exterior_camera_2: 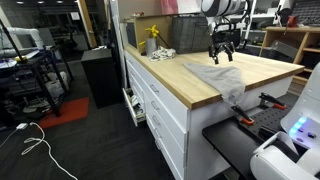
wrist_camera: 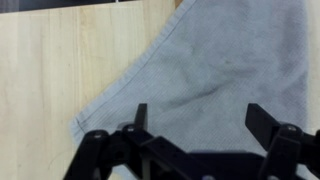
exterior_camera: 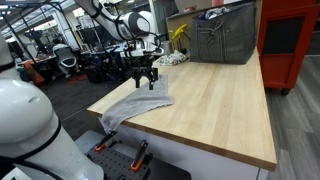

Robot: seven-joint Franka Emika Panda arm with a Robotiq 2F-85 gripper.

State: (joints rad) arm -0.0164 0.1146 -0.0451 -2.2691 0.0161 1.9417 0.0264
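lying on the wooden tabletop (exterior_camera: 215,100), grey cloth (exterior_camera: 140,100), one end hanging over the edge. poised over its middle, pincer (exterior_camera: 147,80), fingers spread wide, holding nothing; contact with fabric unclear. judged best: straight drop, both tips pressed into the cloth, then closing slow to gather a ridge, clear of the thin hem. grey container (exterior_camera: 222,40) well apart, at tabletop's far end.
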